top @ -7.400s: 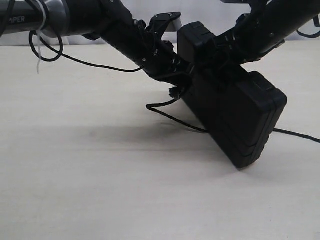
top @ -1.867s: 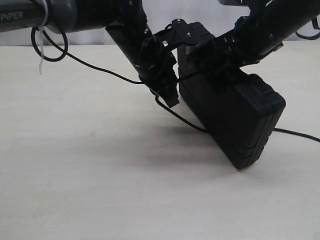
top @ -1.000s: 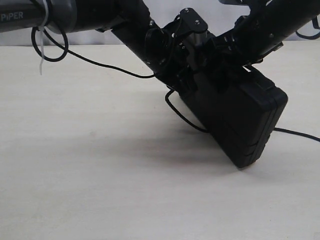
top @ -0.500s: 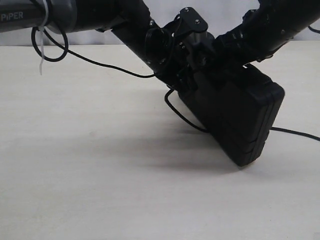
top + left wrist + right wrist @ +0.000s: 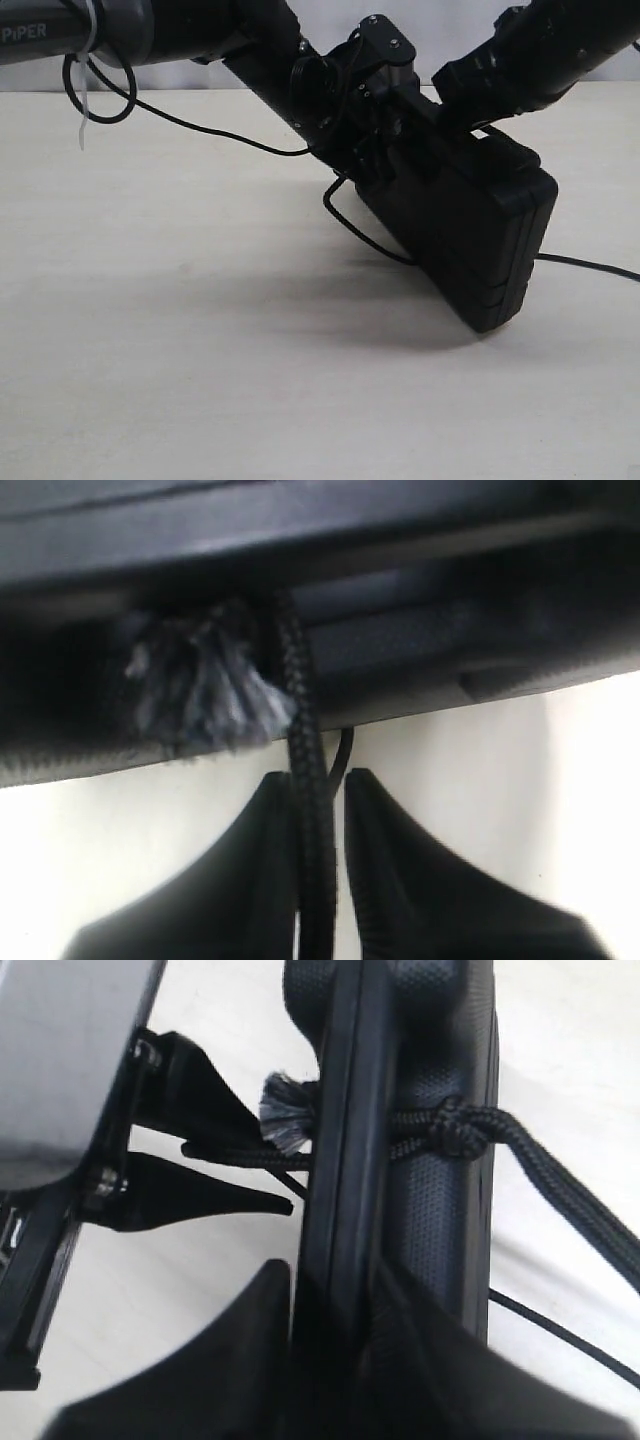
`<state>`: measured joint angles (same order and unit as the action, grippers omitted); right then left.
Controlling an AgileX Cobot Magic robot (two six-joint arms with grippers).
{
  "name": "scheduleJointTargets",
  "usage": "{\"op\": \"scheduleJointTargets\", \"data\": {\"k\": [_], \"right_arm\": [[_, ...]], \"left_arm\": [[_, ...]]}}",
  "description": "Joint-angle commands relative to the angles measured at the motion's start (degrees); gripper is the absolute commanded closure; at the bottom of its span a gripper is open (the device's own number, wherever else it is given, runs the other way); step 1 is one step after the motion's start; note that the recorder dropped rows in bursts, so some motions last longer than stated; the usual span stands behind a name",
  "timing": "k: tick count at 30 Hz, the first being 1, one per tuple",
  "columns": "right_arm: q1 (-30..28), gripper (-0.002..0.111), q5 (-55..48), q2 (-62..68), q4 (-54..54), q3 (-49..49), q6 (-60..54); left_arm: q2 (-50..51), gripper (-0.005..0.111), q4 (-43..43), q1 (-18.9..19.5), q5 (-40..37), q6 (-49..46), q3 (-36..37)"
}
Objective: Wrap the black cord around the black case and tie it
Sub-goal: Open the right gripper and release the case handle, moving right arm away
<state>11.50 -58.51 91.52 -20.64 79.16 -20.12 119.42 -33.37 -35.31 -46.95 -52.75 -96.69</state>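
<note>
Cord work: you have the limp-looking black cord loose in the left gripper beside the rigid black case, right gripper clamping its edge.

The case stands tilted on the table, one lower corner down, right of centre. The left gripper sits against its upper left side, the cord running between its fingers. The right gripper straddles the case's top edge from the right. The cord loops out left of the case, passes behind it and trails right across the table. A knot lies on the case's side, and the tufted end is just beside its edge.
</note>
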Motion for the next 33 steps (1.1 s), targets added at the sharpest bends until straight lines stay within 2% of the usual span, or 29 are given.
{"op": "scheduleJointTargets", "data": {"k": [1, 10, 18, 28, 30, 33], "right_arm": [[0.0, 0.102, -0.3, -0.6, 0.3, -0.2, -0.7], [0.0, 0.104, 2.4, -0.4, -0.1, -4.6, -0.7], [0.0, 0.104, 1.3, -0.4, -5.8, -4.6, -4.2], [-0.3, 0.104, 3.4, -1.3, -3.7, -3.6, -5.0], [-0.3, 0.099, 4.1, -2.3, -1.5, -3.2, -5.2], [-0.3, 0.083, 5.9, -4.3, 2.8, -3.2, -5.2]], "left_arm": [[-0.4, 0.091, -0.4, 0.0, 0.6, 0.3, -0.1], [-0.4, 0.091, -0.8, 0.0, 1.5, 0.4, -0.1], [-0.4, 0.091, -1.9, 0.0, 2.5, 0.5, -0.1], [-0.4, 0.091, -2.6, 0.0, 2.5, 0.5, -0.1], [-0.4, 0.091, -2.6, 0.0, 2.5, 0.5, -0.1], [-0.4, 0.091, -2.3, 0.0, 2.5, 0.5, -0.1]]}}
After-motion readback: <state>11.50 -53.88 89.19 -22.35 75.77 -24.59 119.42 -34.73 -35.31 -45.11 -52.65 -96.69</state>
